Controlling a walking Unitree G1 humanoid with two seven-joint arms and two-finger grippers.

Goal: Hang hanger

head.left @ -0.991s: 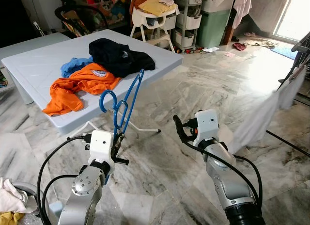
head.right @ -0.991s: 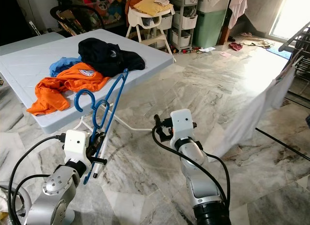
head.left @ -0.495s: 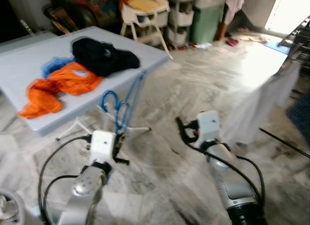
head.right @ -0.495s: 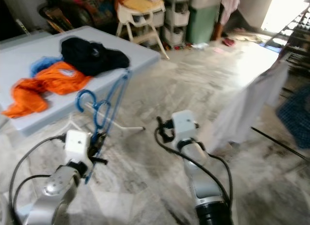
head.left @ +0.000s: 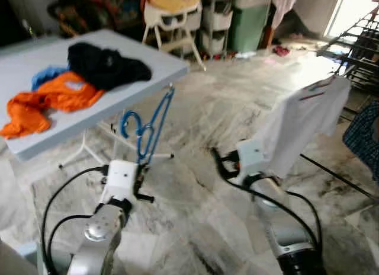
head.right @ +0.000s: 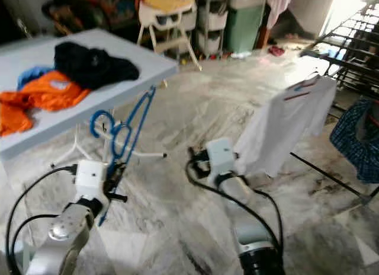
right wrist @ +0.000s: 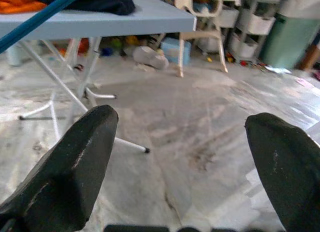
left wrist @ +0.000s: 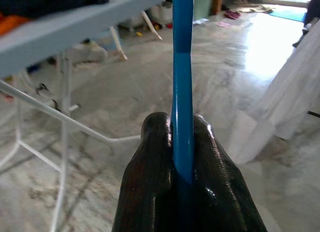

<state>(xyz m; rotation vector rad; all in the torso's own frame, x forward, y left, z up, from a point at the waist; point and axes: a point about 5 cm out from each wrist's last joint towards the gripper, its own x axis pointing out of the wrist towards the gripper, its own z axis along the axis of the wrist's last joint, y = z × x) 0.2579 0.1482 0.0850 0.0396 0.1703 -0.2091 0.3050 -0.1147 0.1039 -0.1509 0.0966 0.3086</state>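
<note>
The left gripper (left wrist: 182, 142) pinches the blue hanger (head.left: 151, 124), the right gripper (right wrist: 182, 142) gapes empty; next, carry it to the drying rack (head.left: 355, 44).

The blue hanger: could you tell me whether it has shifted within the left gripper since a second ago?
No. The blue hanger stays clamped upright in the left gripper, unchanged against the gripper's white housing.

The left gripper (left wrist: 183, 142) has its two black fingers (left wrist: 150, 167) pressed together on a blue hanger (left wrist: 182, 67). The bar of the hanger is clamped between the pads and runs straight out beyond the fingertips. Past the tips, to one side, there is a grey-blue table (left wrist: 75, 22) with white metal legs (left wrist: 65, 117) on a marble floor (left wrist: 225, 82). On the other side of the fingers, farther away, a white cloth (left wrist: 295, 97) hangs down to the floor.
</note>
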